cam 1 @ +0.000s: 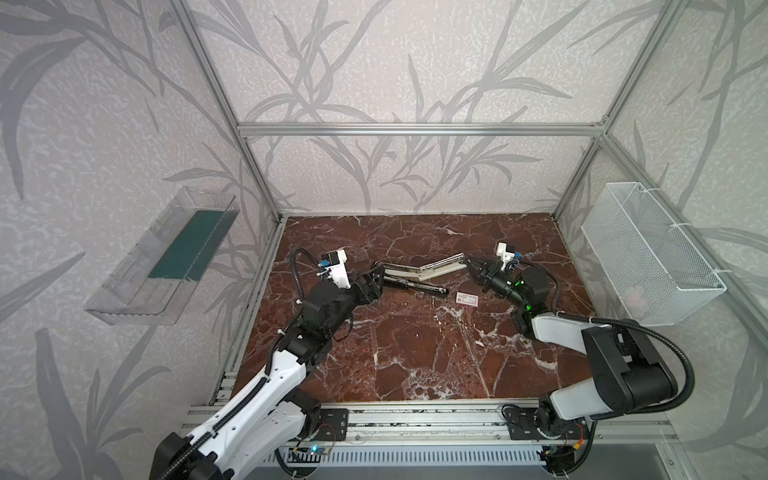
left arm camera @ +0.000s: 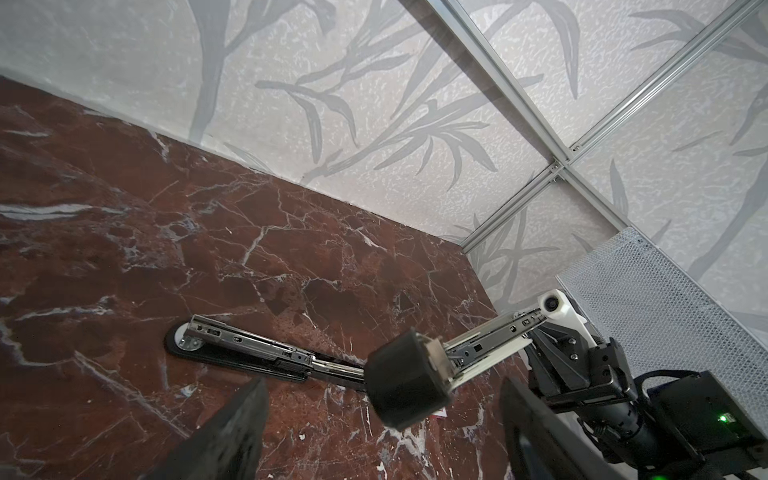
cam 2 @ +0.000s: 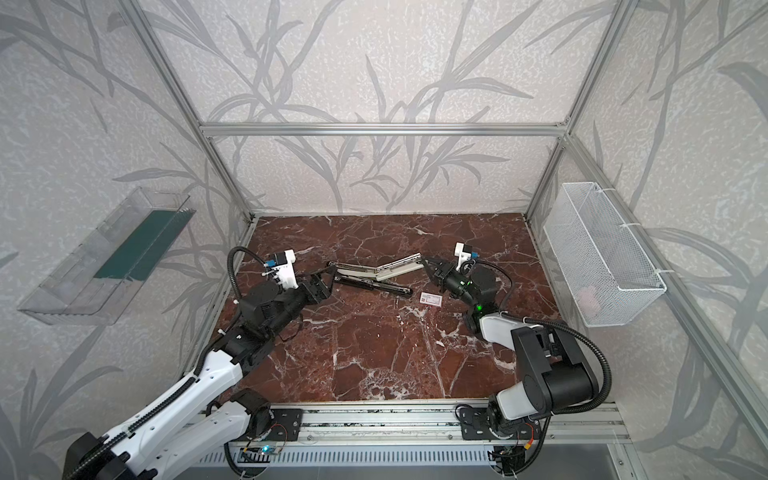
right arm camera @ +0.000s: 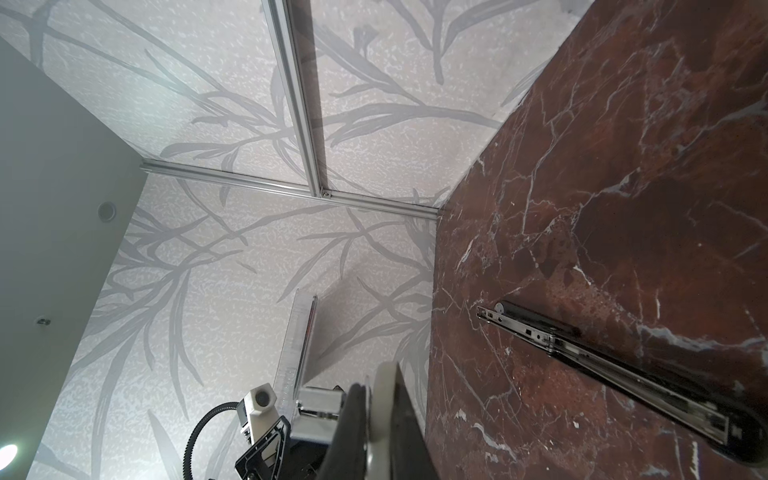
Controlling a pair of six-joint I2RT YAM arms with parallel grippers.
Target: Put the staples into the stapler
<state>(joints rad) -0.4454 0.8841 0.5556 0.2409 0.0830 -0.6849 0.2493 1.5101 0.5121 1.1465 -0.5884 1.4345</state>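
The black stapler (cam 1: 415, 286) (cam 2: 376, 286) (left arm camera: 249, 353) (right arm camera: 602, 361) lies flat on the marble table with its silver rail showing. Behind it a beige-grey stapler (cam 1: 440, 266) (cam 2: 399, 266) (left arm camera: 490, 353), unfolded into a shallow V, spans between both grippers. My right gripper (cam 1: 469, 264) (cam 2: 428, 264) (right arm camera: 376, 376) is shut on its thin beige end. My left gripper (cam 1: 377, 277) (cam 2: 328, 280) (left arm camera: 382, 386) stands open, its fingers apart on either side of the stapler's black end (left arm camera: 405, 382). No staples show; a small white box with red print (cam 1: 466, 298) (cam 2: 430, 299) lies near the black stapler.
A white mesh basket (cam 1: 648, 257) (left arm camera: 665, 311) hangs on the right wall and a clear plastic bin (cam 1: 166, 257) on the left wall. Aluminium frame posts stand at the table's back corners. Bare marble stretches in front of the staplers.
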